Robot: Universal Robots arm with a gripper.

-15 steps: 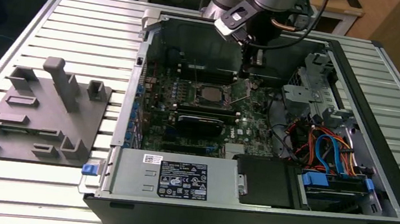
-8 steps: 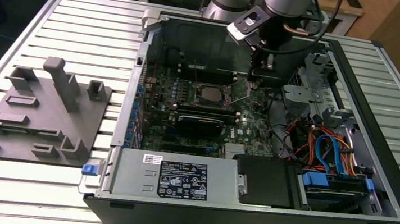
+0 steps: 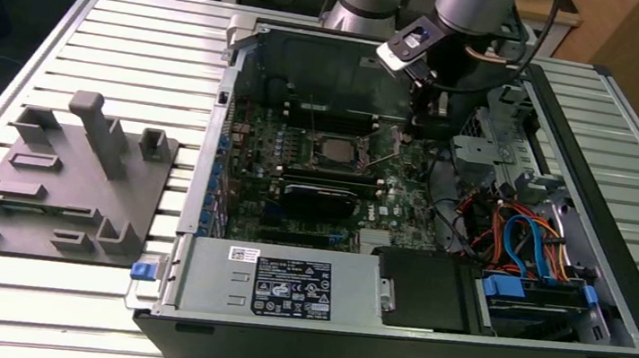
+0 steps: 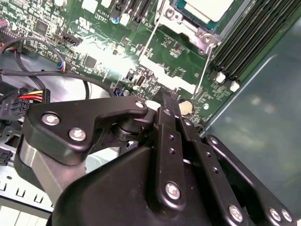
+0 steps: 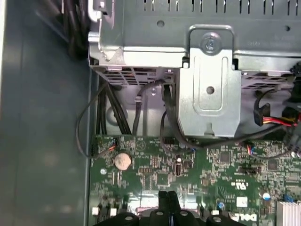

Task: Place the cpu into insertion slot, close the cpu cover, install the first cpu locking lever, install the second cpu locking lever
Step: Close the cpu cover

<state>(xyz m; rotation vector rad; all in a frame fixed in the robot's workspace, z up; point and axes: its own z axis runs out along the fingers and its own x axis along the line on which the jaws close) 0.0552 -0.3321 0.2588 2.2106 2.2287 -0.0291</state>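
The cpu (image 3: 334,149) lies flat in the insertion slot on the green board, its silver-grey top (image 4: 207,8) facing up. The silvery cpu cover (image 4: 188,26) frames it; the slot underneath is hidden. Two thin wire locking levers (image 4: 146,42) (image 4: 202,70) run out from the socket over the board. My gripper (image 3: 422,123) hangs just beside the socket toward the exterior view's right. Its black fingers are shut with nothing between them, and the gripper's tip (image 4: 170,96) (image 5: 168,194) is close above the board near the levers' free ends.
A coin battery (image 5: 123,161) and memory slots (image 4: 249,42) lie close by on the board. A metal drive cage (image 5: 207,84) and cable bundles (image 3: 518,238) crowd the case's right in the exterior view. A grey fixture block (image 3: 67,177) sits outside the case on its left.
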